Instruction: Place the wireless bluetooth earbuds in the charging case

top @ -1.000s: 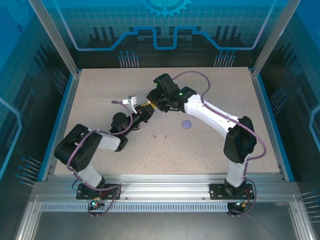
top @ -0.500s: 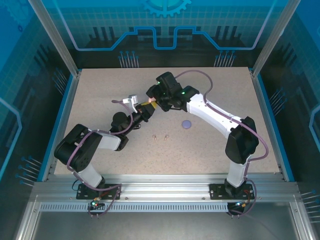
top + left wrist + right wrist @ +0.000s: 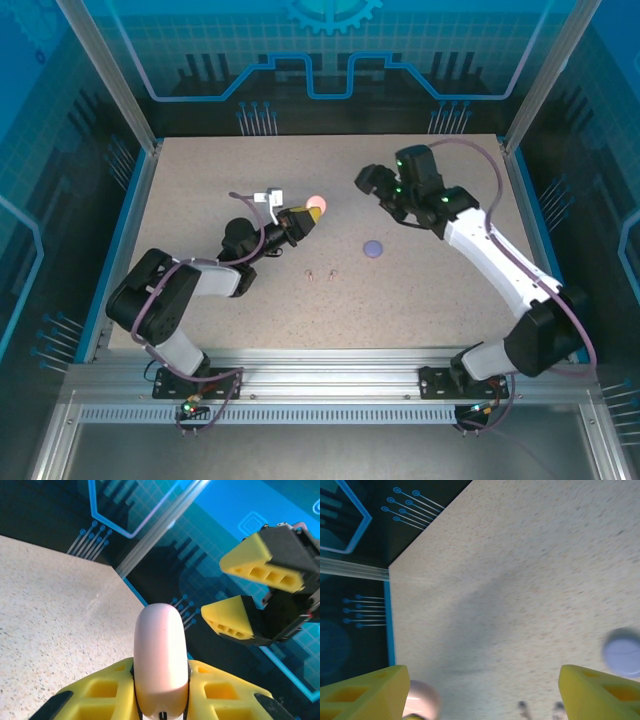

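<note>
A pale pink round charging case (image 3: 316, 207) is pinched edge-on in my left gripper (image 3: 304, 216), which is shut on it above the table. In the left wrist view the case (image 3: 160, 655) stands up between the yellow fingers (image 3: 105, 692) and looks closed. My right gripper (image 3: 369, 182) hangs open to the right of the case, apart from it, with nothing between its fingers (image 3: 367, 690). Two tiny stemmed earbuds (image 3: 311, 273) (image 3: 331, 271) lie side by side on the table, nearer than both grippers. They show blurred in the right wrist view (image 3: 522, 709).
A purple round case (image 3: 372, 248) lies flat on the table right of the earbuds and below the right gripper, also seen as a purple case (image 3: 624, 652). The speckled table (image 3: 200, 190) has a blue rim and glass walls around it.
The right gripper let go near the pink case, opened wide and swung away to the right. The left gripper kept hold of the case and shifted slightly right.
</note>
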